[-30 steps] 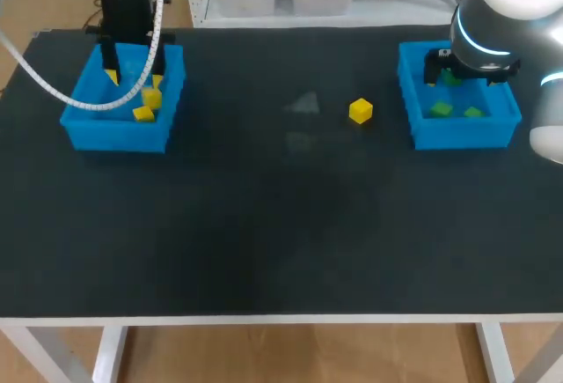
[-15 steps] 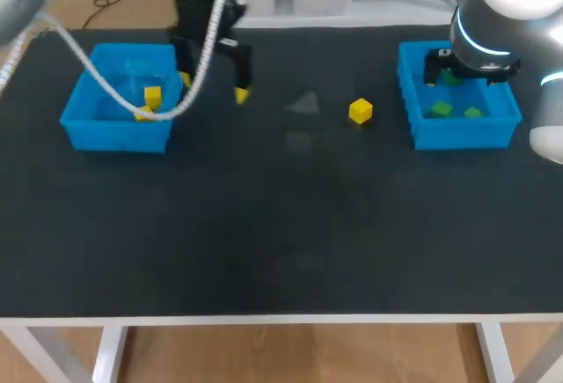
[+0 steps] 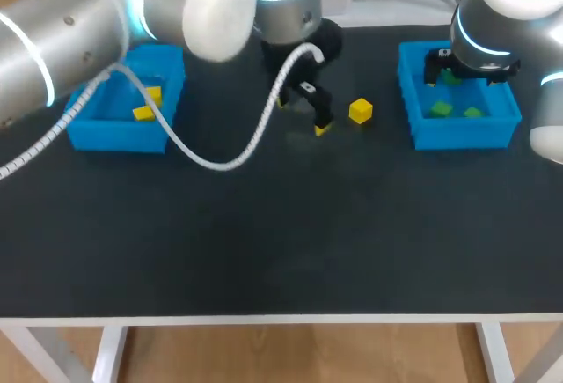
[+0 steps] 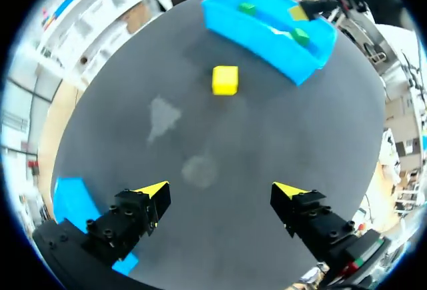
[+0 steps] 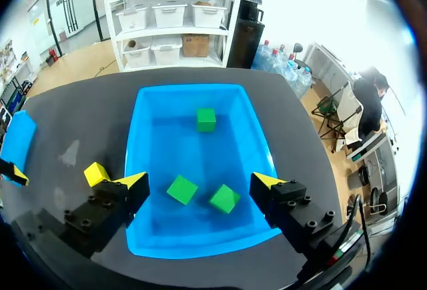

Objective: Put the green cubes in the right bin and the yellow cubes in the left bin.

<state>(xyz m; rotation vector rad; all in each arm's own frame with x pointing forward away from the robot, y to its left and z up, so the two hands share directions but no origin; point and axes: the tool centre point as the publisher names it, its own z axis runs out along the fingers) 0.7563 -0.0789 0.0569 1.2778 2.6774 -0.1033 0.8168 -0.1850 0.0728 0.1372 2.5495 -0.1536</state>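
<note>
Three small green plastic cubes (image 5: 181,189) lie in the blue plastic right bin (image 3: 462,139). Two yellow plastic cubes (image 3: 143,114) lie in the blue plastic left bin (image 3: 114,141). One last yellow cube (image 3: 360,111) sits on the black counter (image 3: 264,242), so I think the job is almost done.

The left end effector (image 4: 221,191) is wide open and holds nothing. The last yellow cube is ahead of it, at 12 o'clock. The right end effector (image 5: 200,181) is open and empty too, over the right bin.

Seen from above, nothing touches the last yellow cube. The right bin is near it at 3 o'clock. The left bin is well apart at 9 o'clock.
</note>
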